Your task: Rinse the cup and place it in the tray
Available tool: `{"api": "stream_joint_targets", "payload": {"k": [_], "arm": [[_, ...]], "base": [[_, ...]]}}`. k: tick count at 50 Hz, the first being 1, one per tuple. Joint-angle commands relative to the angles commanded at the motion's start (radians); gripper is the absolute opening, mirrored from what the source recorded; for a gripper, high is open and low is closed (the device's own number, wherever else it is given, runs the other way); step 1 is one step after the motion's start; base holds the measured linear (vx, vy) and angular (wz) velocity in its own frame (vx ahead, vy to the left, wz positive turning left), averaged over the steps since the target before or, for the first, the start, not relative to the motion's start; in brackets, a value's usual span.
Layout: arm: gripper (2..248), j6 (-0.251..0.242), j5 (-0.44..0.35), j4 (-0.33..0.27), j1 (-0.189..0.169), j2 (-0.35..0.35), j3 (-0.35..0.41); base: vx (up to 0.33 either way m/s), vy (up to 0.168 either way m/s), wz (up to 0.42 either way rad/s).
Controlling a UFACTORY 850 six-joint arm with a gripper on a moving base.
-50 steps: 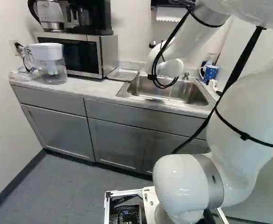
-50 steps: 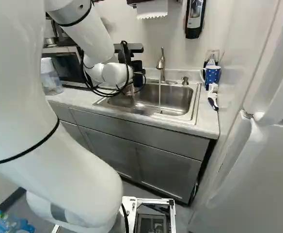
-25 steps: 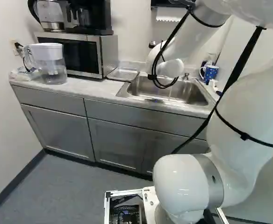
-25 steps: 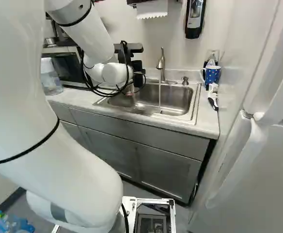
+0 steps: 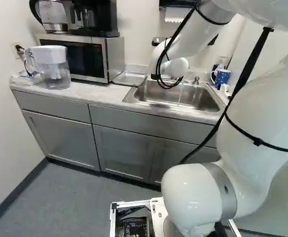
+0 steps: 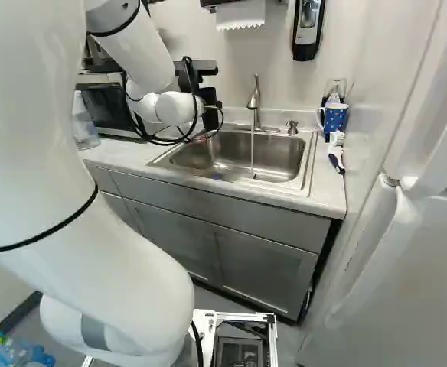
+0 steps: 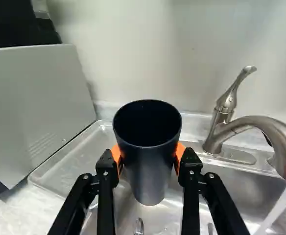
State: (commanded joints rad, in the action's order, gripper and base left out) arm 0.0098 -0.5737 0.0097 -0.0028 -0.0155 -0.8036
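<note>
In the right base view the black gripper (image 6: pixel 210 107) shows in part over the left end of the sink (image 6: pixel 309 164), its fingertips hidden. In the wrist view the gripper (image 7: pixel 149 159) is shut on a dark cup (image 7: pixel 150 169), an orange pad on each side. The cup's open mouth is seen from above, and its lower part is over the sink's left end. A shallow metal tray (image 7: pixel 67 161) lies beside the sink, by the microwave; it also shows as a tray (image 5: pixel 129 78) in the left base view. Water runs from the faucet (image 7: pixel 260 122), apart from the cup.
The microwave (image 5: pixel 85 57) stands left of the tray, a water pitcher (image 5: pixel 55 66) farther left. Right of the sink are a blue dotted mug (image 6: pixel 335 118) and a brush (image 6: pixel 336 153). A soap dispenser (image 6: pixel 308 30) hangs on the wall; a white fridge-like door (image 6: pixel 415 267) stands at right.
The forearm and gripper have shifted left and slightly up, away from the running water toward the tray side, with the cup held. The base has not moved.
</note>
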Motion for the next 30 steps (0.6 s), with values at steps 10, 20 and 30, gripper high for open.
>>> {"api": "stream_joint_targets", "payload": {"k": [10,20,30], "arm": [[123,0.0,0.0,0.0,0.029,0.004,-0.026],[123,0.0,0.0,0.0,0.059,0.012,-0.042],[123,0.0,0.0,0.0,0.088,0.024,-0.054]], "base": [[0.0,0.0,0.0],[0.0,0.0,0.0],[0.0,0.0,0.0]]}}
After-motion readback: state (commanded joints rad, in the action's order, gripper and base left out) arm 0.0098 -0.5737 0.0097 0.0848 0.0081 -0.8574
